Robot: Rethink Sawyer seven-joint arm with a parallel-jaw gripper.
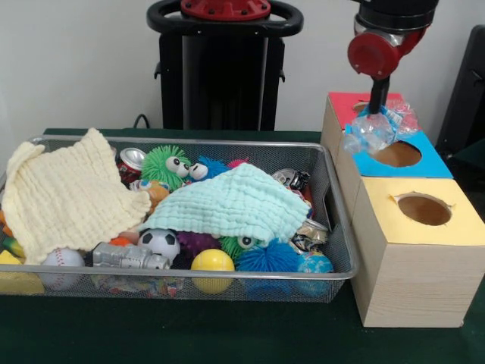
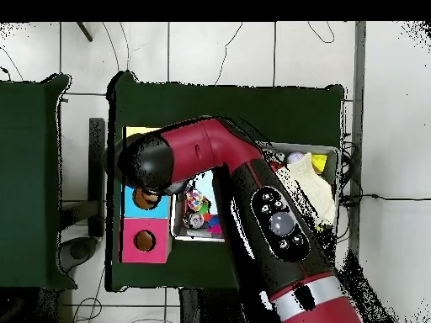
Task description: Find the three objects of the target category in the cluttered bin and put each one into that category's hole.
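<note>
Silvery wire-mesh metal bin (image 1: 337, 220), shiny along the rim. Pale yellow waffle-textured cloth (image 1: 68, 197) and mint green waffle-textured cloth (image 1: 235, 205), both soft and matt. Glossy yellow ball (image 1: 212, 262); fuzzy green rubbery toy with spiky hairs (image 1: 163, 163). Crumpled clear plastic bottle (image 1: 375, 129), glinting. Pale wooden boxes (image 1: 402, 284), smooth, topped with matt yellow, blue and pink paper. Dark green table cover (image 1: 227, 334), felt-like.

Arm (image 2: 252, 193): glossy red shell with black joint housings. Forearm carries a black panel with round buttons. Wrist (image 1: 373, 53): red round cap under a black collar.
</note>
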